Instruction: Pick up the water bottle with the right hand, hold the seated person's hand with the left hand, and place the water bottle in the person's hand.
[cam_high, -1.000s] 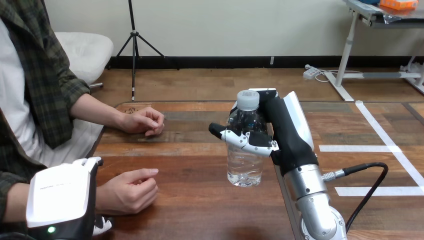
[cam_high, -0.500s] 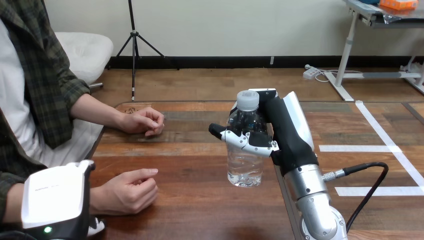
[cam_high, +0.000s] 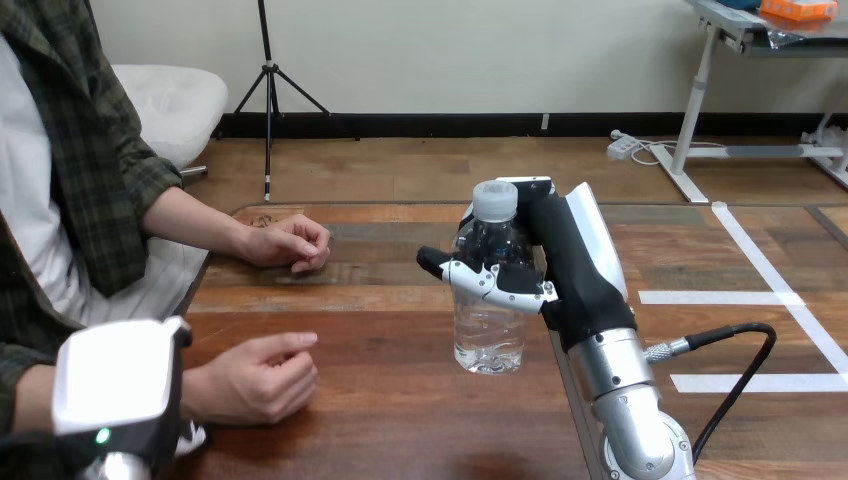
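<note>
A clear water bottle (cam_high: 490, 320) with a pale cap stands upright at the table's middle. My right hand (cam_high: 560, 265) is shut on it, thumb and fingers wrapped round its upper half. Whether its base rests on the wood or hangs just above it, I cannot tell. At the lower left, the person's hand (cam_high: 255, 378) lies loosely curled on the table. My left hand (cam_high: 115, 390) sits over that hand's wrist, its white back facing up and hiding the wrist.
The person's other hand (cam_high: 288, 243) rests closed on the table's far left edge. The wooden table (cam_high: 400, 400) has white tape lines (cam_high: 770, 270) at its right. A black cable (cam_high: 740, 370) loops beside my right forearm.
My left hand has shifted slightly over the person's wrist, first left, then a little up. The bottle and my right hand have stayed in place.
</note>
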